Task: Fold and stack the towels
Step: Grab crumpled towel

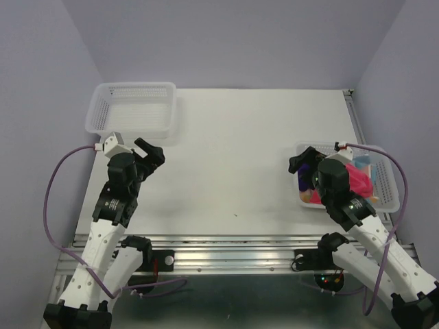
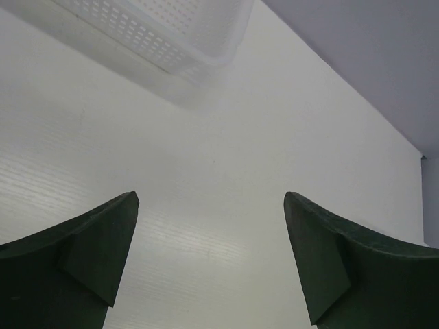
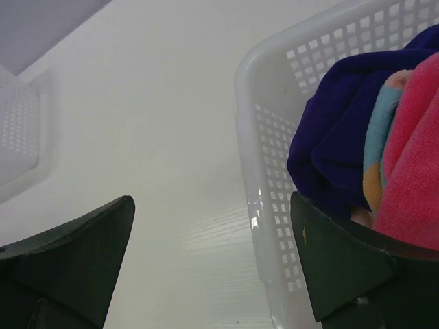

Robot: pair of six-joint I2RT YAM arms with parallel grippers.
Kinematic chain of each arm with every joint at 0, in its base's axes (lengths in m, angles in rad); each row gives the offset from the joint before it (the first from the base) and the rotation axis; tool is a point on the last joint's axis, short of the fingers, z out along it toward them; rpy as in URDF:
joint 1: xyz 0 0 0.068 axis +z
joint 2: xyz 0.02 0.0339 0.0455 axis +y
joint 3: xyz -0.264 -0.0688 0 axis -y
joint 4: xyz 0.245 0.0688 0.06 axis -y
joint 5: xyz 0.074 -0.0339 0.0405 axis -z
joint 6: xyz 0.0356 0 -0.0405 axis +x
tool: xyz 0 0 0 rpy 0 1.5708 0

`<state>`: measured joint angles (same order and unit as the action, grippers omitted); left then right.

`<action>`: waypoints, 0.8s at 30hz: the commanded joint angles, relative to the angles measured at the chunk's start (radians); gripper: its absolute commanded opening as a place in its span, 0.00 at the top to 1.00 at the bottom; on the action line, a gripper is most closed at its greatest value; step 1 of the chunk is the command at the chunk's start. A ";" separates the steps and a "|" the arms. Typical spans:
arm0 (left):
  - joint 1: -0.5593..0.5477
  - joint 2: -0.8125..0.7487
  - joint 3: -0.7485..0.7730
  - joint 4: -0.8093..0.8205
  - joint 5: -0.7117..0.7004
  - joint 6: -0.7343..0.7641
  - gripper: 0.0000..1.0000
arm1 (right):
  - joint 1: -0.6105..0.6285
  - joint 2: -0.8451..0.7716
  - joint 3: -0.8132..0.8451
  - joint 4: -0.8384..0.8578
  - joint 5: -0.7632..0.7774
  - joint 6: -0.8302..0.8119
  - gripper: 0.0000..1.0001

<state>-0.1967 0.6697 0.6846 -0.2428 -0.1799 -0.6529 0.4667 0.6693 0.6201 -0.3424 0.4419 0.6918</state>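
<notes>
The towels lie bunched in a white mesh basket (image 1: 391, 193) at the right of the table: a magenta-pink one (image 1: 360, 179), a dark purple one (image 3: 336, 130) and a light blue dotted one (image 3: 379, 130) between them. My right gripper (image 1: 300, 166) is open and hovers over the basket's left rim (image 3: 255, 137), one finger over the towels, holding nothing. At the left of the table my left gripper (image 1: 151, 151) also stands open above bare tabletop, its dark fingers (image 2: 89, 253) wide apart and nothing between them.
A second white mesh basket (image 1: 132, 106) sits at the back left corner with nothing visible in it; it also shows in the left wrist view (image 2: 171, 34). The white table (image 1: 233, 157) ends in a metal rail near the arm bases. Purple walls close in on three sides.
</notes>
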 commanded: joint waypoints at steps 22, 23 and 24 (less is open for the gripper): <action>-0.007 0.039 -0.034 0.166 0.094 0.032 0.01 | -0.103 0.547 0.406 -0.788 0.531 0.413 0.06; -0.006 0.039 -0.036 0.168 0.092 0.033 0.01 | -0.118 0.538 0.389 -0.762 0.515 0.390 0.10; -0.006 0.039 -0.033 0.168 0.092 0.035 0.01 | -0.134 0.515 0.353 -0.692 0.476 0.329 0.13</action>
<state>-0.1967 0.7105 0.6601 -0.1299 -0.0898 -0.6365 0.3885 1.2320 1.0191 -1.1160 0.9066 1.0710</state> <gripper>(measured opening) 0.986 0.914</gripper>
